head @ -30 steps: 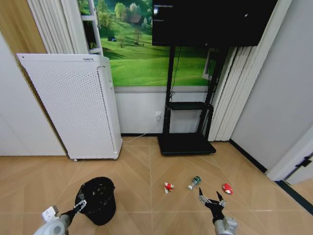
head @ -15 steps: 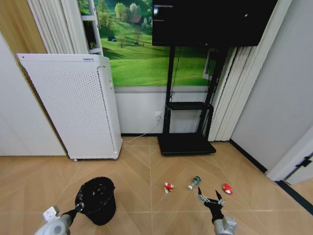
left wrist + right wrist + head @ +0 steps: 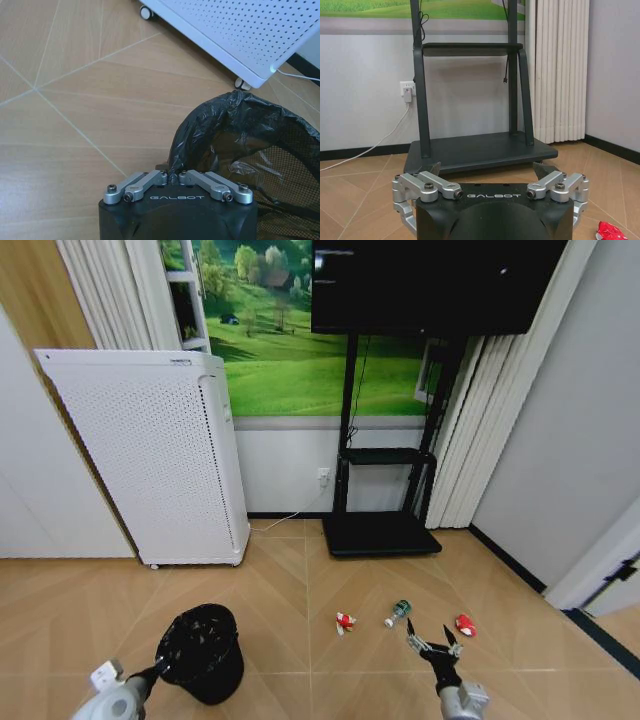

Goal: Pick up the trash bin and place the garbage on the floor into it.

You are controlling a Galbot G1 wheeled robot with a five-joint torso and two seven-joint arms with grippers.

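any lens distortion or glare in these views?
Head view: wide-angle bend at the edges, wall lines lean; soft floor sheen. Left wrist view: sharp, liner of the bin glints by the left pincer. Right wrist view: straight lines, right pincer slightly soft.

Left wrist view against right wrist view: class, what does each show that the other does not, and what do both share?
Left wrist view alone: the left gripper, jaws shut on the liner at the rim of the trash bin, and the wheeled white perforated appliance. Right wrist view alone: the right gripper, jaws open and empty, the black TV stand, a wall socket, curtains and a red scrap. Both show the wooden floor.
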